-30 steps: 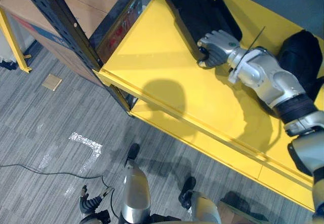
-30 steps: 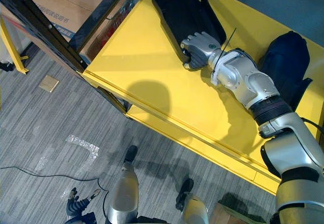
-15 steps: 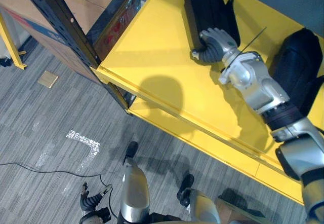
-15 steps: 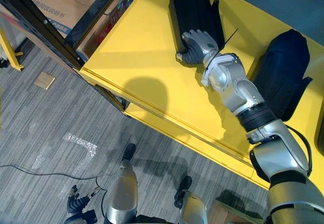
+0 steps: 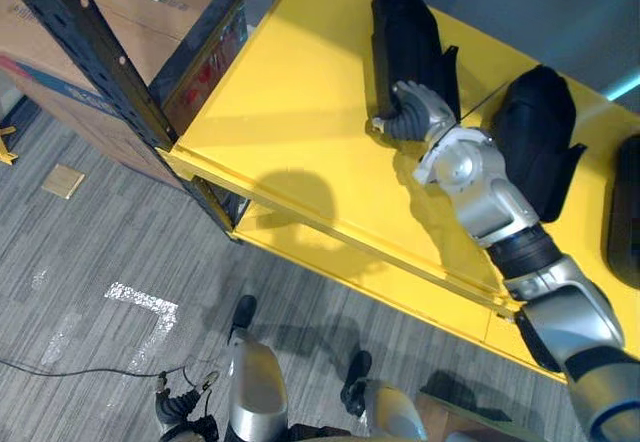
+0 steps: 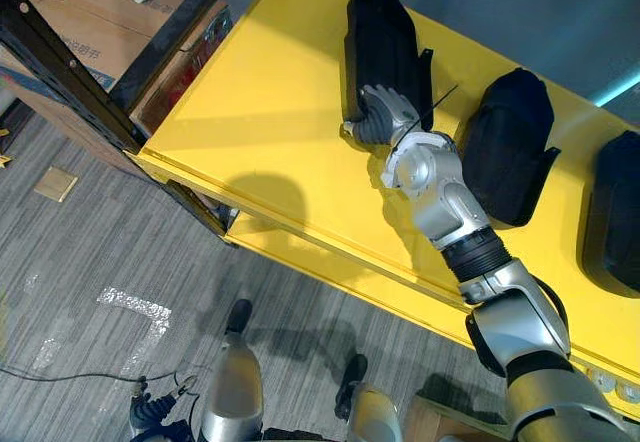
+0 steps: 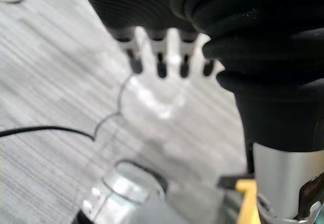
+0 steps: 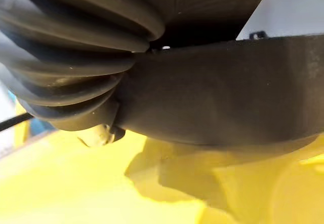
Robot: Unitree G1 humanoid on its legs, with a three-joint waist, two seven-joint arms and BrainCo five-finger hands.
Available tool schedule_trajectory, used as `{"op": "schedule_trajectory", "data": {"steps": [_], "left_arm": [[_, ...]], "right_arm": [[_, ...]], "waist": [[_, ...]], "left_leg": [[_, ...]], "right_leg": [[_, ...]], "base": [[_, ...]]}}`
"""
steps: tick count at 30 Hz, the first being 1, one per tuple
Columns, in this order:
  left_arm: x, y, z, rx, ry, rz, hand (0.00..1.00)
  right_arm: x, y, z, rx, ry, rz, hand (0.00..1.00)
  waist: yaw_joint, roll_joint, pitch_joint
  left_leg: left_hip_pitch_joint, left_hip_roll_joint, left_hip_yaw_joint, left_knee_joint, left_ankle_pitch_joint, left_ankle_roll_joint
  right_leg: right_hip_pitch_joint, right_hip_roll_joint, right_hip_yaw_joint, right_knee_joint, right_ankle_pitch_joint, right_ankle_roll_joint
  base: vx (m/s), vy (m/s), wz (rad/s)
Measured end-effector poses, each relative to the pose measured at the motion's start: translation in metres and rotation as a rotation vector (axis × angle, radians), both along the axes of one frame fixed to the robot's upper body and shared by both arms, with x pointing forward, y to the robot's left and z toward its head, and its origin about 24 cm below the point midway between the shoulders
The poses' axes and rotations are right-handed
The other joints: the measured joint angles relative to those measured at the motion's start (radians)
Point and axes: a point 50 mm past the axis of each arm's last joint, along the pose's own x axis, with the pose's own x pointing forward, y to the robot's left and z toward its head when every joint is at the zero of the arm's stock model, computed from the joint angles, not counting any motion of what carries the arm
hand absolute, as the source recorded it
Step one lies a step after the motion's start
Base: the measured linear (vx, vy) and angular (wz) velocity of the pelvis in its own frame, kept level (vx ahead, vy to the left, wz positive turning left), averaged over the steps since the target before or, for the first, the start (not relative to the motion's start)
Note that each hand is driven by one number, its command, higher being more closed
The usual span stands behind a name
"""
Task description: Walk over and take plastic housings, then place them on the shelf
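Observation:
A long black plastic housing (image 5: 404,34) lies on the yellow shelf (image 5: 290,112), toward its back. My right hand (image 5: 409,112) is shut on that housing's near end, with fingers over the top and the thumb against the side. In the right wrist view the housing (image 8: 228,97) sits just above the yellow board. A second black housing (image 5: 535,130) lies right of my arm, and a third (image 6: 615,207) lies at the far right. My left hand (image 7: 161,64) hangs low over the floor with straight fingers and holds nothing.
A black rack upright (image 5: 90,47) stands at the shelf's left corner, with cardboard boxes (image 5: 95,2) behind it. A lower yellow shelf (image 5: 330,252) juts out beneath. A tan square (image 5: 62,180) and a tape mark (image 5: 140,304) lie on the grey carpet.
The camera has shifted, bringing the third housing into view. My right arm has hardly shifted over the shelf, and the housing in its hand still lies about where it was.

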Motion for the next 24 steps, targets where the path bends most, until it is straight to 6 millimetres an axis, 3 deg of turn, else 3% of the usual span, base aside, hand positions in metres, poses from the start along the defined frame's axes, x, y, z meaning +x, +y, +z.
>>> {"op": "schedule_trajectory", "data": {"steps": [3,10,14,15,20,24], "left_arm": [[-0.001,-0.002,-0.002,-0.006,0.019,-0.011,0.0],[-0.003,-0.006,-0.005,-0.018,0.041,-0.018,0.0],[-0.004,-0.007,-0.006,-0.02,0.045,-0.024,0.0],[-0.004,-0.007,-0.006,-0.021,0.045,-0.025,0.0],[-0.003,-0.009,-0.006,-0.024,0.045,-0.03,0.0],[-0.004,-0.015,-0.009,-0.038,0.056,-0.043,0.0]], "right_arm": [[0.001,0.004,-0.004,0.013,0.017,0.016,1.0],[0.003,0.018,-0.023,0.101,0.106,0.071,1.0],[0.005,0.025,-0.035,0.122,0.15,0.068,1.0],[0.006,0.026,-0.038,0.126,0.162,0.065,0.0],[0.006,0.03,-0.046,0.13,0.191,0.055,0.0],[0.008,0.034,-0.053,0.157,0.172,0.03,0.0]], "waist": [[-0.001,-0.003,-0.013],[-0.005,0.025,-0.054],[-0.007,0.026,-0.055],[-0.008,0.027,-0.055],[-0.015,0.036,-0.06],[-0.015,0.066,-0.075]], "left_leg": [[0.009,-0.001,0.003,-0.002,0.0,0.0],[0.011,-0.001,0.005,-0.003,0.0,0.0],[0.009,-0.002,0.003,-0.002,0.0,0.001],[0.009,-0.002,0.003,-0.002,0.0,0.001],[-0.005,-0.006,-0.005,0.004,-0.001,0.003],[-0.005,-0.007,-0.005,0.008,-0.002,0.005]], "right_leg": [[0.012,0.0,0.0,-0.013,0.006,0.001],[0.011,0.0,0.004,-0.013,0.008,0.001],[0.01,-0.001,0.003,-0.012,0.008,0.001],[0.01,-0.001,0.003,-0.012,0.008,0.001],[0.006,-0.003,-0.005,-0.012,0.008,0.001],[0.006,-0.004,-0.005,-0.007,0.006,0.0]], "base": [[0.0,0.005,-0.01],[0.0,0.0,0.0],[0.0,0.0,0.0],[0.0,0.0,0.0],[0.0,0.004,0.05],[0.0,0.0,0.0]]}}
